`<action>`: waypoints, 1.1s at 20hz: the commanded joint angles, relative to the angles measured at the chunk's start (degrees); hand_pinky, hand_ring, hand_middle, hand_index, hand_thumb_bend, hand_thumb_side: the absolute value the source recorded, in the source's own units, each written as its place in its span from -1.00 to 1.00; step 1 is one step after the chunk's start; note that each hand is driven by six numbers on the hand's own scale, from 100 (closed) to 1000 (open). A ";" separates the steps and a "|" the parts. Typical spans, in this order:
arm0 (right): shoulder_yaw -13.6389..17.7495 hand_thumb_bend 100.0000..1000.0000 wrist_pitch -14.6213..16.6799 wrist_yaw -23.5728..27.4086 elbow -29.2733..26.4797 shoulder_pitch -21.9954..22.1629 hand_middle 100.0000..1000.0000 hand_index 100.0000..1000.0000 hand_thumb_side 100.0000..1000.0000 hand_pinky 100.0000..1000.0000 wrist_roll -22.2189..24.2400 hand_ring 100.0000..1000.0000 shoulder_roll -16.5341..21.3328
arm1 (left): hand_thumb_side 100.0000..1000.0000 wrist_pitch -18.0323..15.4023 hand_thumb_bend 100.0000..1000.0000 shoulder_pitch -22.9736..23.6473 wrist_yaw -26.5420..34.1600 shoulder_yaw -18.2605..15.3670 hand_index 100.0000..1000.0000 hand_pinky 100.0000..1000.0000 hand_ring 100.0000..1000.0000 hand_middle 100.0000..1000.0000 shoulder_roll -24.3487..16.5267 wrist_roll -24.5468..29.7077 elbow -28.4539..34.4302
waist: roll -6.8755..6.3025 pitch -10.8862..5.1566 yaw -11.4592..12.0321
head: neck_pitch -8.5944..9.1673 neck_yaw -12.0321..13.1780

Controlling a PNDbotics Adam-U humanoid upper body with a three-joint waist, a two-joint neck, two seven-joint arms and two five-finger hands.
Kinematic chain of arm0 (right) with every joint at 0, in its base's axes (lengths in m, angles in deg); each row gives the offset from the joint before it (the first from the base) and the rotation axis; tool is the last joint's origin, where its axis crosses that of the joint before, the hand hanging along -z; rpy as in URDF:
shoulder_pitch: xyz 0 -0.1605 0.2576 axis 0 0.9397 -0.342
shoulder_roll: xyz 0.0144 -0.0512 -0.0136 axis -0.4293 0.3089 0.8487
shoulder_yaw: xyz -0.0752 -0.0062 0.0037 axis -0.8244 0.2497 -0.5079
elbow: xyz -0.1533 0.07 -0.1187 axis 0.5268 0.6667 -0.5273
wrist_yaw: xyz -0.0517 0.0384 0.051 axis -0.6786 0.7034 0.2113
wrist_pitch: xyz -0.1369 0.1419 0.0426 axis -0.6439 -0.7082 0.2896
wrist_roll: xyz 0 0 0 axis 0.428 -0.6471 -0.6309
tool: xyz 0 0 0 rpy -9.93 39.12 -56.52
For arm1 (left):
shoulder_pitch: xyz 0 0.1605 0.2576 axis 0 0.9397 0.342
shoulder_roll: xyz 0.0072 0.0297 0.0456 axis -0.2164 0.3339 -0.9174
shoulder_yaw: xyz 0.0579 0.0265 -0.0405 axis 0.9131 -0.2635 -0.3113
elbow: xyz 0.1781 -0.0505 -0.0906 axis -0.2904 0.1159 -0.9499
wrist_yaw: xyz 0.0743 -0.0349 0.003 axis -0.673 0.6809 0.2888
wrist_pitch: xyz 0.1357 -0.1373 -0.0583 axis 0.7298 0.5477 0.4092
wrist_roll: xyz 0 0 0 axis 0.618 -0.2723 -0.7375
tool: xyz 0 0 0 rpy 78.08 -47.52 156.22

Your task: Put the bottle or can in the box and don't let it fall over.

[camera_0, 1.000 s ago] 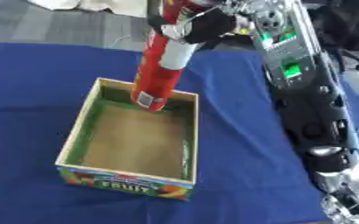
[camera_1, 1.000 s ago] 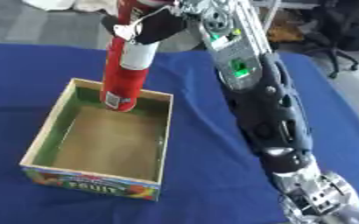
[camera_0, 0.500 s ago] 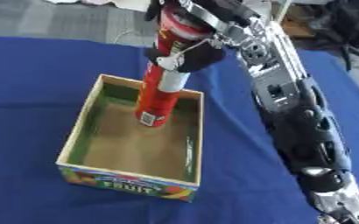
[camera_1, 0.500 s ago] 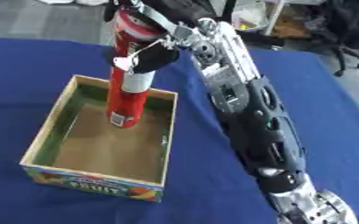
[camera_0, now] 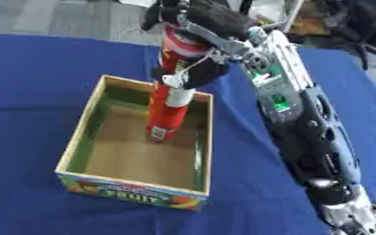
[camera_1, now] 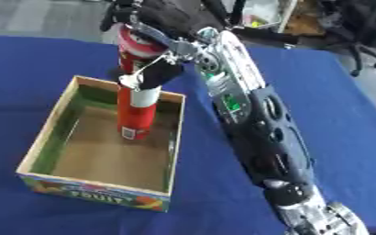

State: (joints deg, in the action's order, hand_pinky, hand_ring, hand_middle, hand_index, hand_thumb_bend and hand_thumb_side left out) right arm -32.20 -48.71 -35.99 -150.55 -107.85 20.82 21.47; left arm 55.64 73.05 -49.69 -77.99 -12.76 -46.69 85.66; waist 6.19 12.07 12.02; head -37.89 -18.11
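red can (camera_0: 170,105) stands near-upright inside box (camera_0: 79,145), top gripped by right hand (camera_0: 193,39)

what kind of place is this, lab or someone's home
Most likely a lab or office workspace, not a home: a table under a blue cloth, black office chairs on a grey floor behind it, and a fruit box set out as a test prop.

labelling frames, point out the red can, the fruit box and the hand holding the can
red can (camera_0: 168,120), left eye view, on its red lower body.
fruit box (camera_0: 131,193), left eye view, on its printed front wall.
right hand (camera_0: 197,73), left eye view, on a black finger curled round the can.
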 commanded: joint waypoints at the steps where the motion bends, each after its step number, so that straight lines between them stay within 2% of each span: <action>1: 1.17 -0.63 -0.13 -0.09 -1.38 -1.05 0.70 0.70 -0.21 0.67 0.35 0.91 0.77 | 0.68 -0.07 -0.69 -0.56 -0.15 -0.29 0.14 -0.16 0.51 0.14 -0.26 -0.05 1.04 | -0.46 -0.58 0.07 | 0.43 -0.08; 10: 1.99 -0.68 -2.53 -0.52 -2.99 -1.41 0.68 0.70 -0.16 0.67 -0.13 0.89 0.89 | 0.68 0.00 -0.69 -0.66 -0.01 -0.15 0.14 -0.16 0.51 0.14 -0.27 0.23 1.04 | -0.56 -0.56 0.18 | 0.66 -0.20; 13: 2.11 -0.75 -3.13 0.21 -3.66 -1.52 0.72 0.73 -0.01 0.70 -0.36 0.90 0.93 | 0.68 0.05 -0.69 -0.64 -0.03 -0.12 0.14 -0.16 0.51 0.14 -0.27 0.27 1.04 | -0.57 -0.58 0.19 | 0.78 -0.25; 15: 2.37 -0.78 -3.77 0.96 -4.43 -1.78 0.74 0.76 0.32 0.74 -0.79 0.93 1.08 | 0.68 0.05 -0.69 -0.66 -0.02 -0.09 0.14 -0.16 0.51 0.14 -0.29 0.31 1.04 | -0.58 -0.62 0.21 | 0.74 -0.33; 18: 2.85 -0.80 -5.06 2.49 -5.66 -2.49 0.75 0.79 0.43 0.77 -1.62 0.96 1.63 | 0.68 0.07 -0.69 -0.66 0.00 -0.03 0.14 -0.16 0.51 0.14 -0.30 0.37 1.04 | -0.57 -0.64 0.28 | 0.69 -0.40; 22: 3.74 -0.82 -7.49 5.02 -7.17 -3.94 0.74 0.79 0.34 0.78 -2.75 0.94 2.71 | 0.68 0.15 -0.70 -0.66 -0.05 0.06 0.14 -0.16 0.51 0.14 -0.34 0.54 1.04 | -0.59 -0.71 0.37 | 0.57 -0.49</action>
State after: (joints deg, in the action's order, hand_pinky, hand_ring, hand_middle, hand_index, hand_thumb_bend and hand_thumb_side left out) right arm -29.26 -55.45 -31.92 -156.22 -110.61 18.49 22.48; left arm 55.82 72.94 -49.71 -77.95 -12.76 -46.33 85.66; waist 6.14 12.23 12.37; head -37.69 -18.36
